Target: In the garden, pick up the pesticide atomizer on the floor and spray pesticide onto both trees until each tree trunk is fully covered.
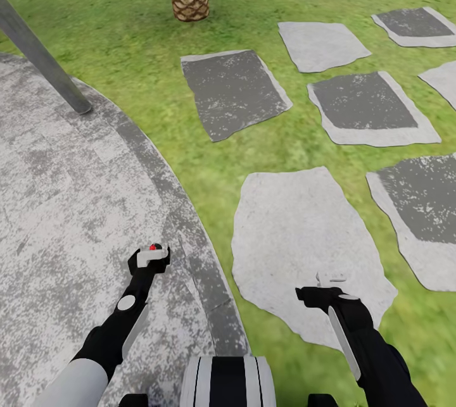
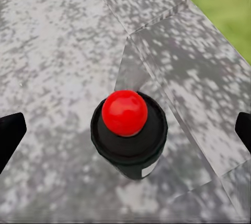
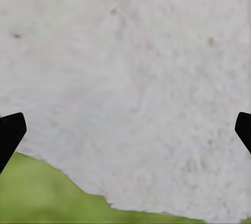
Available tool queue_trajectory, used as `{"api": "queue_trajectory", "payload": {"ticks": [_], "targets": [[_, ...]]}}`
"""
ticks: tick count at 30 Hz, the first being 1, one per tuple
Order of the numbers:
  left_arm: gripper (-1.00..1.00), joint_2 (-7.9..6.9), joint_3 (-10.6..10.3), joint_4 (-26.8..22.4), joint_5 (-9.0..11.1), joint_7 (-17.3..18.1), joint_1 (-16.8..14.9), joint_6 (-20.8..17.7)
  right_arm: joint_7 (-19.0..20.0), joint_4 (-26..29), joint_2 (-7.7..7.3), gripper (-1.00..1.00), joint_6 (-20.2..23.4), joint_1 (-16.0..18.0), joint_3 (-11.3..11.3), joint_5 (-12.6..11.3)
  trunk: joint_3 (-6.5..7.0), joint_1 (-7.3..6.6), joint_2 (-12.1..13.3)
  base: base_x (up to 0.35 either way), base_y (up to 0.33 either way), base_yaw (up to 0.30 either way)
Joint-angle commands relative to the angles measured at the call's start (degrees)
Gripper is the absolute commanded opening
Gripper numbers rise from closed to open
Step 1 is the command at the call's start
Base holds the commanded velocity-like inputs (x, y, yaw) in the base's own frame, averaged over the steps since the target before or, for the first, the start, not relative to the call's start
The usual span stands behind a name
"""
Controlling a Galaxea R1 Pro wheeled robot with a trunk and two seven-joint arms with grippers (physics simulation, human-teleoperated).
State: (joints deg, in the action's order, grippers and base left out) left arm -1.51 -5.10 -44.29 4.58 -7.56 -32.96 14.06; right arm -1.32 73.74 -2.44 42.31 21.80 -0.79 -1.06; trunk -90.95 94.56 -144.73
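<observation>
Atomizer [image 2: 129, 130] sat between the left gripper's [image 2: 125, 130] spread fingers, apparently not clamped; right gripper [image 3: 125, 130] was apart, empty. One palm trunk visible; all spraying remained.

Small near-black pesticide atomizer [image 2: 132, 148], round red knob on top, white label patch on its side. Seen end-on above mottled grey stone patio [image 2: 57, 51], midway between wide-spread fingers [image 2: 9, 132], touching neither.

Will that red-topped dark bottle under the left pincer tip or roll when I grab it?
The dark bottle looks rigid, so it probably won't deform. It seems to stand upright on the stone patio; an off-centre nudge may tip it. Its round body would then likely roll.
</observation>
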Motion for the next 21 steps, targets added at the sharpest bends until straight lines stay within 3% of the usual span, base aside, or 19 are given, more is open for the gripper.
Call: {"api": "queue_trajectory", "payload": {"ticks": [1, 4, 18, 21], "targets": [[1.00, 0.00, 0.00, 0.00, -0.01, 0.00, 0.00, 0.00, 0.02, 0.00, 0.01, 1.00, 0.01, 0.00, 0.00, 0.00, -0.30, 0.02, -0.02, 0.000, 0.000, 0.000], [1.00, 0.00, 0.00, 0.00, -0.01, 0.00, 0.00, -0.01, 0.02, 0.00, 0.02, 1.00, -0.01, 0.04, 0.02, 0.00, -1.19, 0.10, -0.06, 0.000, 0.000, 0.000], [1.00, 0.01, 0.00, 0.00, -0.01, 0.00, 0.00, -0.05, 0.00, 0.00, 0.02, 1.00, -0.02, 0.05, 0.08, 0.00, -1.33, 0.10, -0.06, 0.000, 0.000, 0.000], [1.00, 0.01, 0.00, 0.00, -0.01, 0.00, 0.00, -0.02, 0.00, 0.00, 0.02, 1.00, -0.03, 0.04, 0.08, 0.00, -1.99, 0.18, -0.10, 0.000, 0.000, 0.000]]}}
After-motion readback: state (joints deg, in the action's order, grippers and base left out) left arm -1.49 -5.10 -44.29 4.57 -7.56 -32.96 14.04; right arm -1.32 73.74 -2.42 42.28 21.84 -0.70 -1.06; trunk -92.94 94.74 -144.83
